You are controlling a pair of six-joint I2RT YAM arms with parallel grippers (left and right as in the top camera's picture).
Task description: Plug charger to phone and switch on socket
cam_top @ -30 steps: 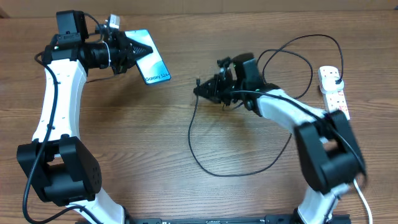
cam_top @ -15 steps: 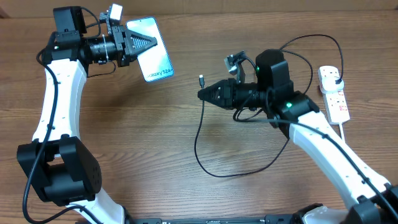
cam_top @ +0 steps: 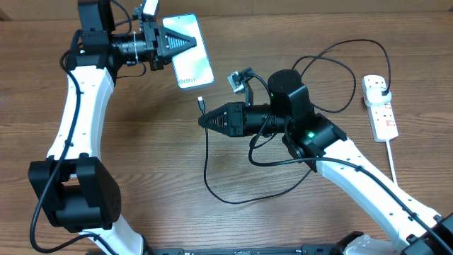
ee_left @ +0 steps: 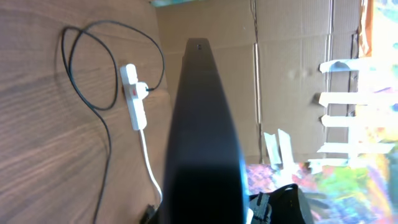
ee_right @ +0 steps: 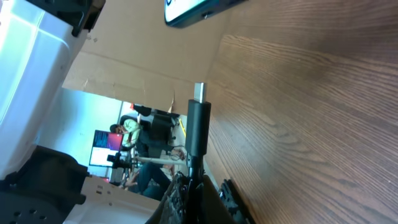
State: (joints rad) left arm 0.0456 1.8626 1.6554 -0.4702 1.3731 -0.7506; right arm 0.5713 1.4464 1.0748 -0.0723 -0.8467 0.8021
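Observation:
My left gripper (cam_top: pixel 185 42) is shut on the phone (cam_top: pixel 193 62), held above the table at the back left, its "Galaxy" end toward the right arm. In the left wrist view the phone (ee_left: pixel 202 124) is edge-on and dark. My right gripper (cam_top: pixel 207 121) is shut on the charger cable just behind its connector tip (cam_top: pixel 201 103). In the right wrist view the connector (ee_right: pixel 198 118) points up toward the phone's bottom edge (ee_right: pixel 193 11), with a gap between them. The black cable (cam_top: pixel 226 195) loops across the table to its plug (cam_top: pixel 382 87) in the white socket (cam_top: pixel 379 106).
The socket's thick white cord (cam_top: pixel 393 163) runs toward the front right edge. The socket also shows in the left wrist view (ee_left: pixel 133 96). Cardboard walls stand behind the table. The right arm's white links (cam_top: pixel 354 177) cross the front right of the table.
My left gripper has carried the phone to the right and farther back. My right gripper has moved left with the connector tip, closing on the phone's lower end.

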